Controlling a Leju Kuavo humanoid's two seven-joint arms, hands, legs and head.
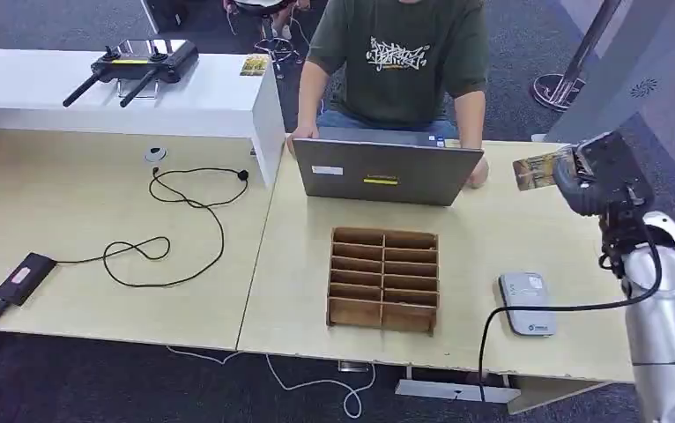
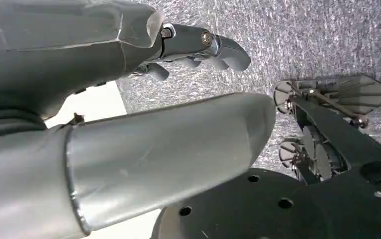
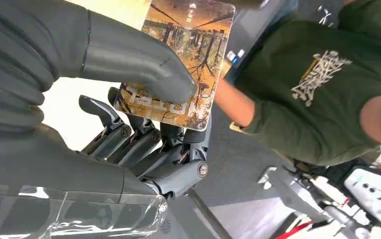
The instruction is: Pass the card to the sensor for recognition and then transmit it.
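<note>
Pale wooden table (image 1: 493, 238) over grey carpet, right hand (image 1: 594, 176) pinching the card (image 1: 538, 170) raised above the table's far right, sensor (image 1: 526, 302) near the front edge, wooden organiser (image 1: 384, 279) mid-table, person behind a laptop (image 1: 385, 172), left hand (image 2: 129, 99) hanging with fingers apart and holding nothing.

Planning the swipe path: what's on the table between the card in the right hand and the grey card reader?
Bare tabletop; in the head view nothing lies between the card, held by the right hand, and the card reader.

right hand (image 1: 585, 176) holding card (image 1: 537, 170) (raised), sensor (image 1: 525, 303) below
</note>
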